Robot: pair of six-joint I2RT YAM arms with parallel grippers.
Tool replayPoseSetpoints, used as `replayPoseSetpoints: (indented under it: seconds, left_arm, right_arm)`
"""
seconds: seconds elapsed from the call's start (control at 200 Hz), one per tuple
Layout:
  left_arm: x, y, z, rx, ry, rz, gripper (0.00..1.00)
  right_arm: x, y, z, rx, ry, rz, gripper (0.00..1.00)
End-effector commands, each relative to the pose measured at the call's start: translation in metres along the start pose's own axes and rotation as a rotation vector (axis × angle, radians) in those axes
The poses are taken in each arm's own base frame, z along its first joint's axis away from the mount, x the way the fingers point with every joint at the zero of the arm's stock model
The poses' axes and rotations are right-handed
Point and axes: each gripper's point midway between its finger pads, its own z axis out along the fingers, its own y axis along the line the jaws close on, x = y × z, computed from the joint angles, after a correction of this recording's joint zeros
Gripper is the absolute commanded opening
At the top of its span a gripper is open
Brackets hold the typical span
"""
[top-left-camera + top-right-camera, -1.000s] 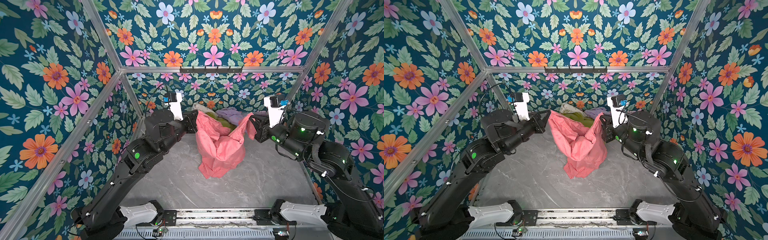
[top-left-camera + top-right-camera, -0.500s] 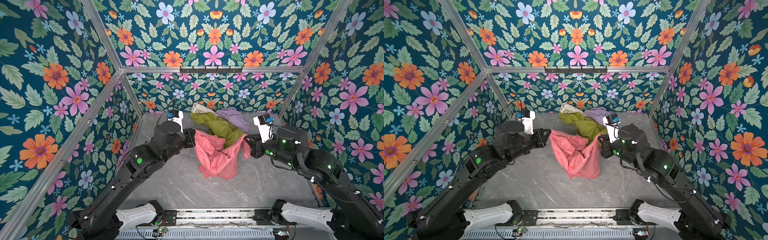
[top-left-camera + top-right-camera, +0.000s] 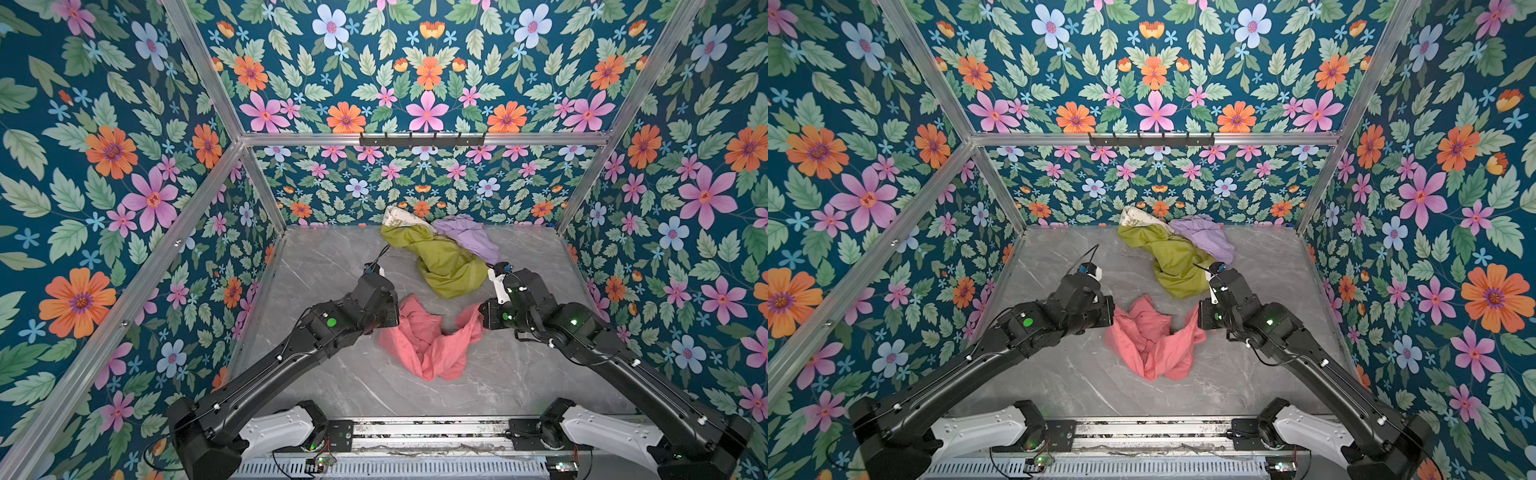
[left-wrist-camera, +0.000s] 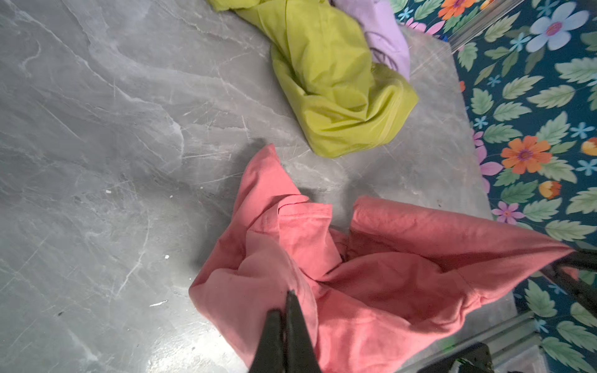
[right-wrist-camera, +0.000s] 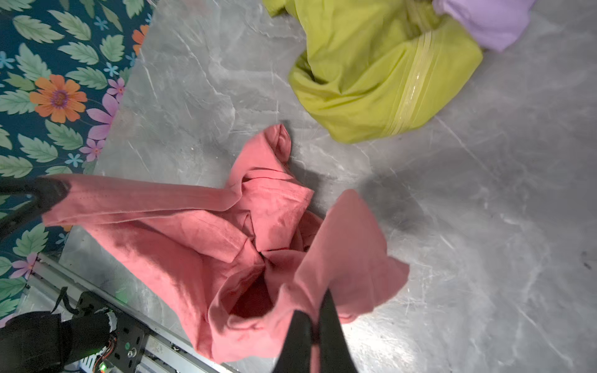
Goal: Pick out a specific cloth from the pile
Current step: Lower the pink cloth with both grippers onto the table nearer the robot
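Grey tabletop (image 3: 332, 266): salmon cloth (image 3: 432, 345) near pile (image 3: 444, 257)

Bright, even light; wrist views slightly blurred.

The black left arm (image 3: 266, 365) and right arm (image 3: 623, 363) carry green lights (image 3: 331, 322), white base housings (image 3: 278, 428) and thin cables (image 3: 382, 251).

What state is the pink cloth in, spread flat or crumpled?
Crumpled: the salmon-pink cloth sags in loose folds between the left gripper and right gripper, each shut on an edge of it.
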Motion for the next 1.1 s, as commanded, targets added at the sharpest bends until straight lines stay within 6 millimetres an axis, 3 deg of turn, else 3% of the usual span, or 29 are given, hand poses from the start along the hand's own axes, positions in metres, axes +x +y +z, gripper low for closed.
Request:
replayPoseSetpoints:
  seconds: [0.0, 0.245, 0.51, 0.7, 0.765, 0.825, 0.9, 1.015, 1.095]
  left_arm:
    - [0.003, -0.004, 0.019, 0.026, 0.010, 0.028, 0.00]
    - [0.036, 0.005, 0.066, 0.038, 0.124, 0.054, 0.00]
    - [0.057, 0.003, 0.094, 0.060, 0.209, 0.095, 0.00]
    - [0.076, 0.002, 0.113, 0.079, 0.283, 0.117, 0.00]
    - [0.080, -0.002, 0.115, 0.105, 0.305, 0.128, 0.12]
    - [0.079, -0.005, 0.113, 0.128, 0.301, 0.139, 0.30]
    - [0.073, -0.005, 0.108, 0.130, 0.267, 0.145, 0.45]
    - [0.065, 0.005, 0.107, 0.111, 0.231, 0.135, 0.56]
    - [0.055, 0.014, 0.114, 0.091, 0.206, 0.115, 0.59]
  right_arm:
    - [0.003, 0.006, 0.021, -0.049, 0.020, 0.041, 0.00]
    - [0.033, -0.001, 0.069, -0.041, 0.132, 0.054, 0.00]
    - [0.054, 0.001, 0.101, -0.069, 0.216, 0.066, 0.00]
    - [0.061, 0.013, 0.121, -0.081, 0.253, 0.038, 0.00]
    - [0.062, 0.020, 0.126, -0.084, 0.264, 0.027, 0.00]
    - [0.060, 0.025, 0.129, -0.090, 0.266, 0.021, 0.00]
    - [0.058, 0.029, 0.132, -0.100, 0.267, 0.022, 0.13]
    - [0.057, 0.035, 0.142, -0.116, 0.273, 0.030, 0.33]
    - [0.056, 0.037, 0.151, -0.116, 0.281, 0.027, 0.39]
